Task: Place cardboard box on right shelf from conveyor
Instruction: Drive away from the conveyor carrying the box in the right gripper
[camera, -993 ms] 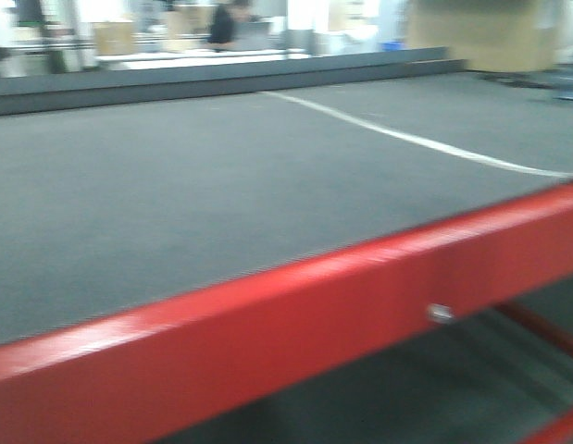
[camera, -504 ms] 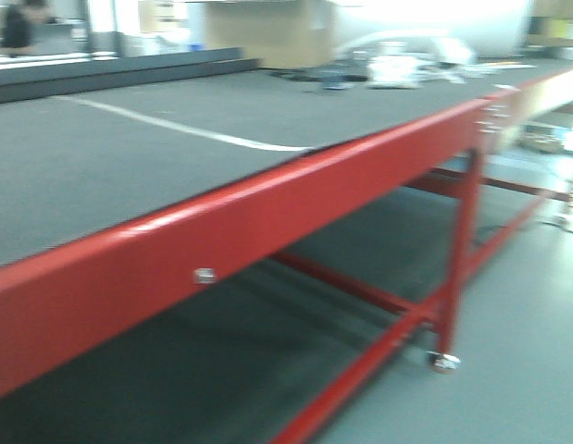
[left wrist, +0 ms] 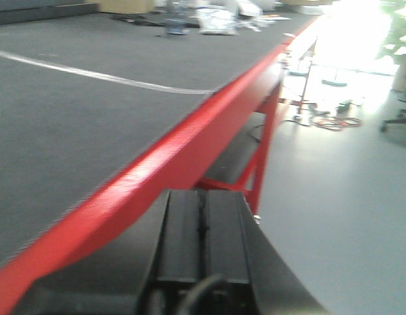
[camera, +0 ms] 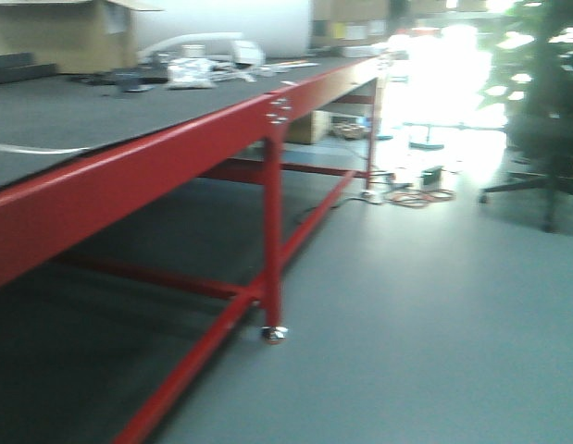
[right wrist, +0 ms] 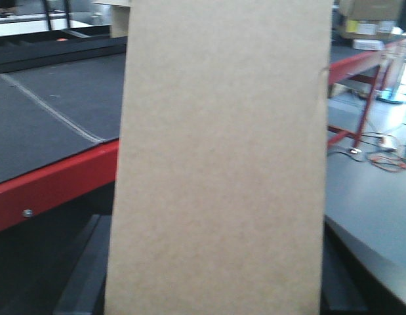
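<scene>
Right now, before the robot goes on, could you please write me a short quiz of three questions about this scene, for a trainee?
1. True or false: the cardboard box lies flat on the belt of the conveyor.
2. Which colour is the conveyor's front edge? A blue, B red, C yellow.
3. Fill in: the fingers of the left gripper are ___ (open or shut).

Key
1. False: it stands upright, close before the right wrist camera, in front of the conveyor's edge.
2. B.
3. Shut, with nothing between them.
</scene>
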Controlling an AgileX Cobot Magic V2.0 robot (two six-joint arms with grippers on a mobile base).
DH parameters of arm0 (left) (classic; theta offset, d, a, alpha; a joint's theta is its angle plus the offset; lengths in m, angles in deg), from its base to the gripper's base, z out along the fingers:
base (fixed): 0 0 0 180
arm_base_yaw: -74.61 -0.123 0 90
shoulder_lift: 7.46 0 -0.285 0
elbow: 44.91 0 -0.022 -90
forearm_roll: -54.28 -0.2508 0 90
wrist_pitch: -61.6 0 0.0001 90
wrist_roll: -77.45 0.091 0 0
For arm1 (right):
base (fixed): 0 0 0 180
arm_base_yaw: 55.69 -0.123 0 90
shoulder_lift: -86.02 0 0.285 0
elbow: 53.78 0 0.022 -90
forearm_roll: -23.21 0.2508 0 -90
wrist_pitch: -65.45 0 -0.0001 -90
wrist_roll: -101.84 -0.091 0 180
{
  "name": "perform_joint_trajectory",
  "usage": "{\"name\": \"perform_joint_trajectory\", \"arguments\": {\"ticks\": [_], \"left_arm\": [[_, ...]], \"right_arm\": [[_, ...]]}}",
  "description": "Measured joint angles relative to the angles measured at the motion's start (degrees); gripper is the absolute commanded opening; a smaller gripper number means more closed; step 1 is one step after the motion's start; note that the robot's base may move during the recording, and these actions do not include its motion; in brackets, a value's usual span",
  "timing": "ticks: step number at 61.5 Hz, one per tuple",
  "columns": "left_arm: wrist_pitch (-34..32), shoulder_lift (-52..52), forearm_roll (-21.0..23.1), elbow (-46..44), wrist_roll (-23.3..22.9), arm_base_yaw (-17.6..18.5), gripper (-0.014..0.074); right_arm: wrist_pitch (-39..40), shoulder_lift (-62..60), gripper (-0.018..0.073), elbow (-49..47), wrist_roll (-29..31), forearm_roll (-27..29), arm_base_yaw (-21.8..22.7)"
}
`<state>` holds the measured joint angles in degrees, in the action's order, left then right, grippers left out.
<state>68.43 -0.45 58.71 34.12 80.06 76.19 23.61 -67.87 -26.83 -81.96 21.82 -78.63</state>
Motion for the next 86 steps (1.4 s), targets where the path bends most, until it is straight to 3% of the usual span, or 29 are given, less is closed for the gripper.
{"name": "perform_joint_trajectory", "arguments": {"ticks": [86], "left_arm": [[0.00,0.00,0.00,0.00,0.00,0.00,-0.0116]], "right_arm": [[-0.12,0.00,0.0223,0.13,0.00,0.10,0.00]]}}
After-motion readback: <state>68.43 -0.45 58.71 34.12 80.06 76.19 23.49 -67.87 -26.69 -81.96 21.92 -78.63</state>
